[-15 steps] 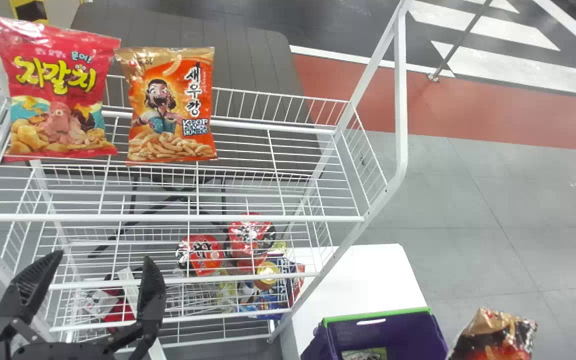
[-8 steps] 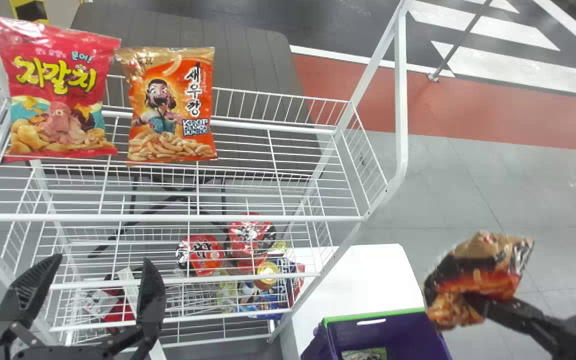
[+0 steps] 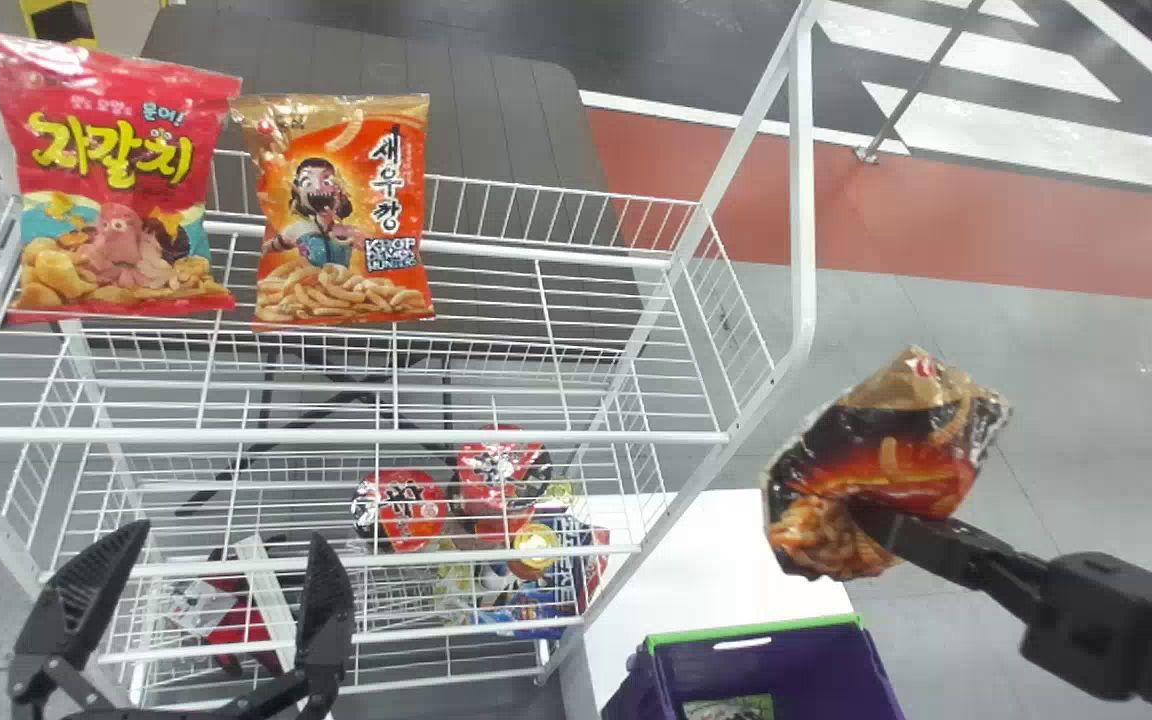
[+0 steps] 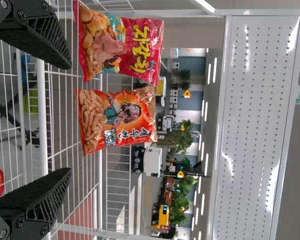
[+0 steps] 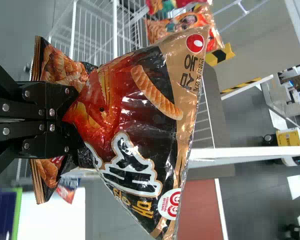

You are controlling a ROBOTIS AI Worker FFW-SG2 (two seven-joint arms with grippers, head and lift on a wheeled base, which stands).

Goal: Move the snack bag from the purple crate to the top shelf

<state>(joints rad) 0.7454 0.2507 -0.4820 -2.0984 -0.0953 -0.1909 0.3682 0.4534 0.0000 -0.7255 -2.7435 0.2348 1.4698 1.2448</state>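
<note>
Right gripper (image 3: 871, 522) pinched shut on black-and-orange snack bag (image 3: 901, 450), got it all crumpled. Bag's up in air, right of white wire rack (image 3: 336, 436), outta purple crate (image 3: 796, 660). Left gripper (image 3: 226, 535) wide open, holding nada.

The snack bag (image 3: 896, 450), black and red with a gold top band, is pinched and crumpled near its bottom by the right gripper (image 3: 861, 518); it is held tilted in the air, higher than the purple crate (image 3: 756, 629), which is rimmed in green; the top shelf (image 3: 536, 437), made of white wire, is set apart to the bag's left.
</note>
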